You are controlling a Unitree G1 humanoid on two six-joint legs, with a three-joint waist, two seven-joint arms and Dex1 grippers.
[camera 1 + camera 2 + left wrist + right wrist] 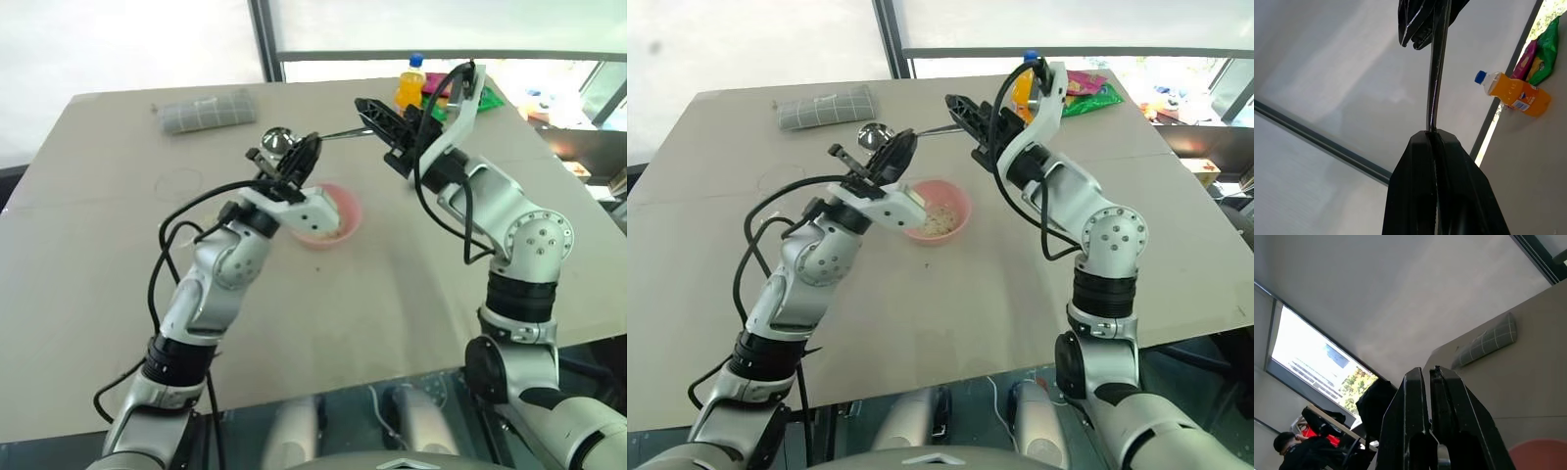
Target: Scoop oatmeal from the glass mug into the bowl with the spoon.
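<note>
Shiny silver metal spoon (921, 130), long thin handle, held level above table (1019, 313), spanning both grippers. Left gripper (890, 149): black fingers clamped together on spoon handle. Right gripper (960, 111): fingers closed on handle's other end. Small round pink bowl (955, 201) below on beige table, holding pale beige grainy oatmeal (939, 223). Orange bottle (410, 83) at far edge. Glass mug: position cannot be told.

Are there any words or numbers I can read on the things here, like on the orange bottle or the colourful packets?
No text can be read anywhere.
orange bottle: it has a blue and white label, too small and blurred to read.
green packet and pink packet: the printing is too blurred to read.
rolled grey cloth: just a grid pattern, no words.
</note>
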